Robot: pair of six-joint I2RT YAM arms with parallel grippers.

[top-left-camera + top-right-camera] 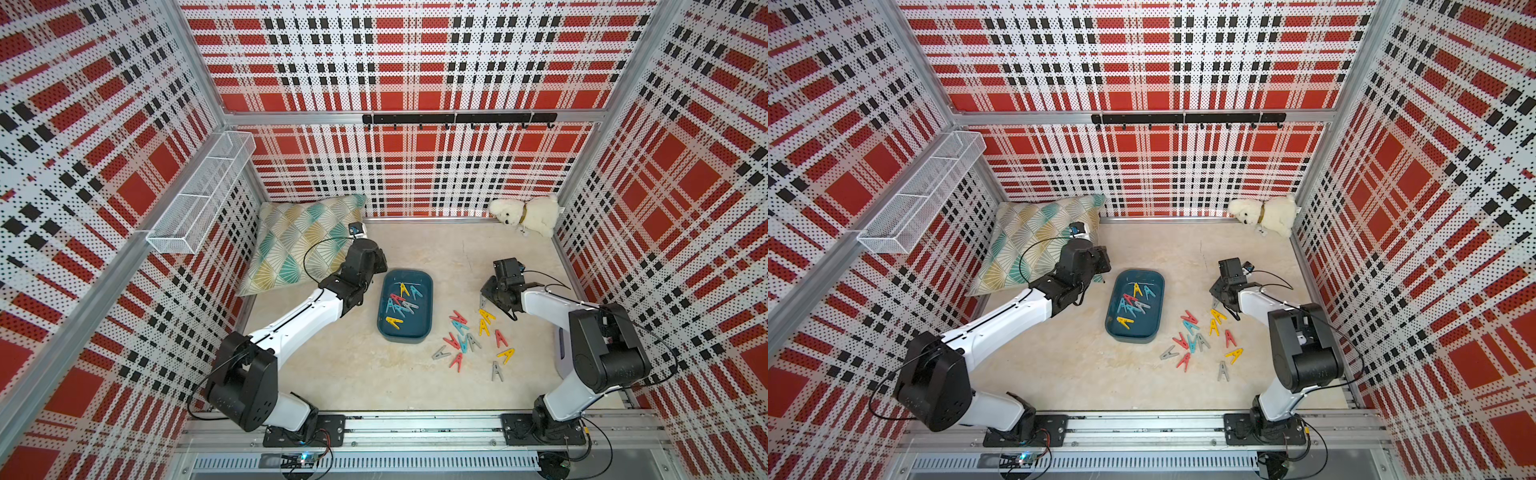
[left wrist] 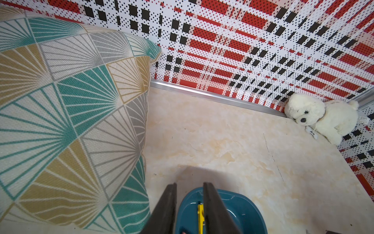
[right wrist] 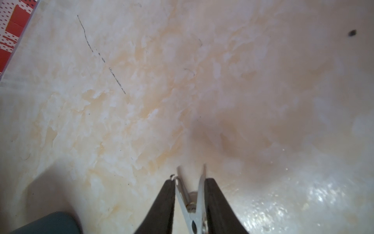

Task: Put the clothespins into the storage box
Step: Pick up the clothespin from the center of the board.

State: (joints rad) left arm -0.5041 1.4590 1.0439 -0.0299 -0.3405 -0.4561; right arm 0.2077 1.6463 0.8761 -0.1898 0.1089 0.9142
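Table (image 1: 332, 374): box (image 1: 430, 303) at centre, several clothespins (image 1: 401, 305) already inside. Left claw (image 2: 189, 185) over box's 11 o'clock corner, jaws slightly apart, gripping nothing. Right claw (image 1: 483, 301) at box's 3 o'clock, clenched on grey clothespin (image 3: 192, 204). About a dozen loose clothespins (image 1: 461, 328) at 4 o'clock. Step: carry. Next move likely needs a swing toward 9 o'clock, past rim, then release.

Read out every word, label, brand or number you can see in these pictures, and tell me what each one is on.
No text can be read in any view.
White sewn label on the plush dog: printed lines, too small to read.
Hang tag by the dog's paw: dark marks, too blurred to read.
Clothespins and storage box: no lettering shows.
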